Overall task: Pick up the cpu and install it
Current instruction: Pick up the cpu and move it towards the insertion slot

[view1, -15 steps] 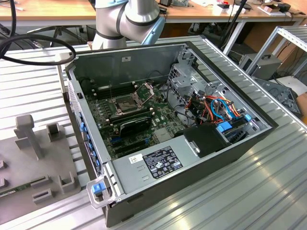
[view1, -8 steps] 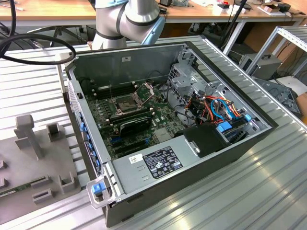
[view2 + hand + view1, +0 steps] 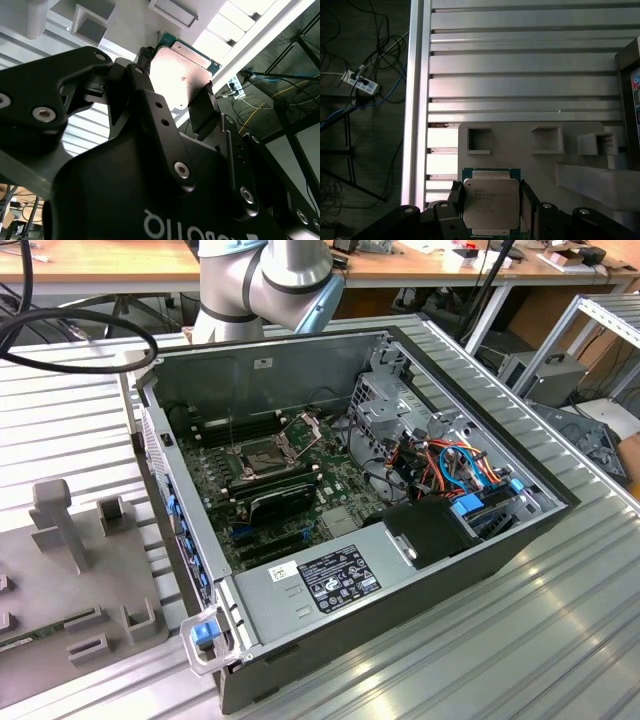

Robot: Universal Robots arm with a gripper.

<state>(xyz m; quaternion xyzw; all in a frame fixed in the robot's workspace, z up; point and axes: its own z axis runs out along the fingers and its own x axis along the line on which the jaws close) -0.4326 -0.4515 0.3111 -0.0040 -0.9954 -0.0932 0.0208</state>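
Observation:
The cpu (image 3: 491,202), a thin square chip with a pale silver face and a green edge, sits clamped between my gripper's (image 3: 491,205) black fingers (image 3: 527,200). In the second wrist view the cpu (image 3: 182,75) is again pinched from both sides by the gripper (image 3: 175,85). The chip hangs above the grey fixture plate (image 3: 520,135) on the slatted aluminium table. In the exterior view the open computer case (image 3: 340,490) holds the green motherboard (image 3: 250,510). Its dark socket (image 3: 262,455) lies bare with the hinged metal frame raised. The arm (image 3: 270,280) stands behind the case.
The grey fixture plate (image 3: 80,570) with raised blocks lies at the exterior view's left, beside the case. The case's power supply (image 3: 330,580), drive cage (image 3: 390,400) and coloured cables (image 3: 450,465) surround the board. The table edge (image 3: 415,100) drops to a floor with cables.

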